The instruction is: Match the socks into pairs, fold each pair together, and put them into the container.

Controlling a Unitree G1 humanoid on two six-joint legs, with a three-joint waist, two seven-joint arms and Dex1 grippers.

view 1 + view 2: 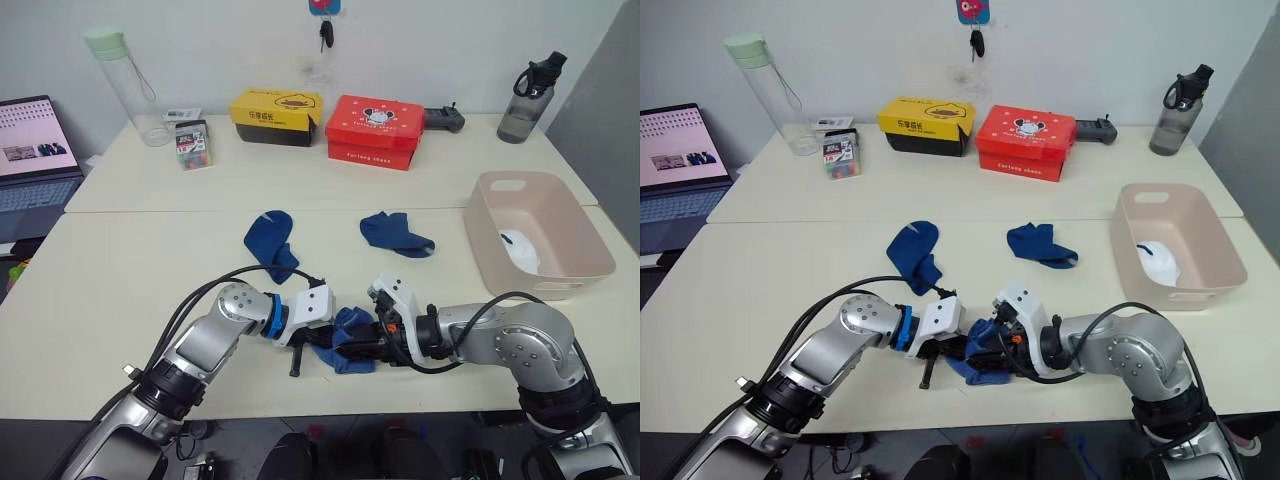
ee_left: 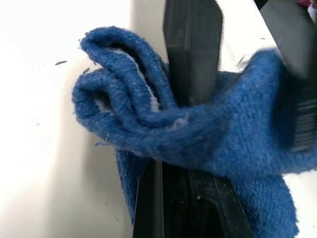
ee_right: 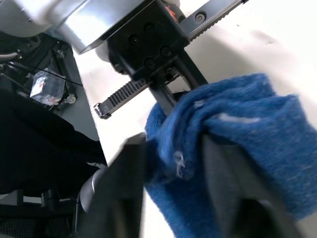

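Left gripper: its black fingers are closed on the bunched blue socks, the fabric folded over one finger.
Right gripper: its two fingers are opening around the same bundle from the opposite side, facing the left gripper, fabric between them.
Bunched blue socks: at the near table edge, between both grippers.
Loose socks: one blue sock lies beyond the left gripper, another blue sock beyond the right gripper, well apart from each other.
Container: pale pink tub, far out to the right gripper's side; a white sock lies inside.
Writing: the red box and the yellow box beyond the loose socks carry print too small to read.
Further out: a clear bottle with a green cap, a grey bottle, a laptop.
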